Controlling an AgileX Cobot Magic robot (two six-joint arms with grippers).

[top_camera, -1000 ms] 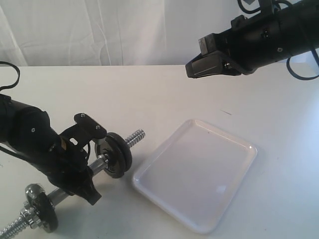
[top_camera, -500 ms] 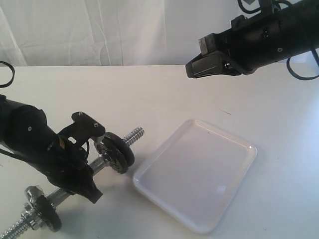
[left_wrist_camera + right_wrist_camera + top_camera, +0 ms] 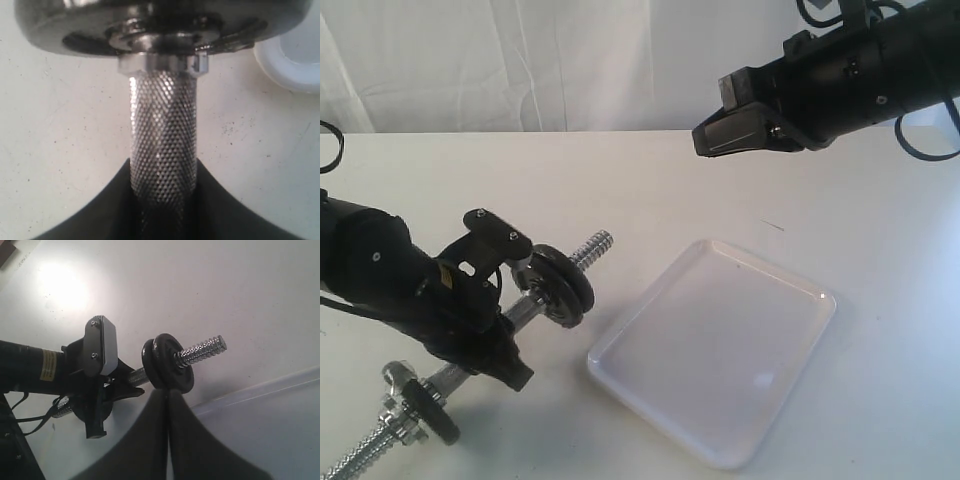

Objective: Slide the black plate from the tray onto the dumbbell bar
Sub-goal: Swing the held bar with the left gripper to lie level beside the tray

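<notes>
Left end effector [image 3: 492,312] pinches the dumbbell bar [image 3: 590,247] — keep it level so the black plate [image 3: 560,287] can't slip; right end effector [image 3: 712,137], upper right, pressed together.

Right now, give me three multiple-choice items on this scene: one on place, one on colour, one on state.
1. Where does the left claw grip the chrome steel dumbbell bar? A its knurled middle; B its threaded tip; C a black disc.
2. What colour is the glossy rectangular tray? A black; B white; C blue.
3. How is the right claw? A open; B shut on the bar; C shut, holding nothing.
Key: A, the knurling runs into the claw in the left wrist view; B, it shows white beside the bar; C, its tips meet on nothing.
</notes>
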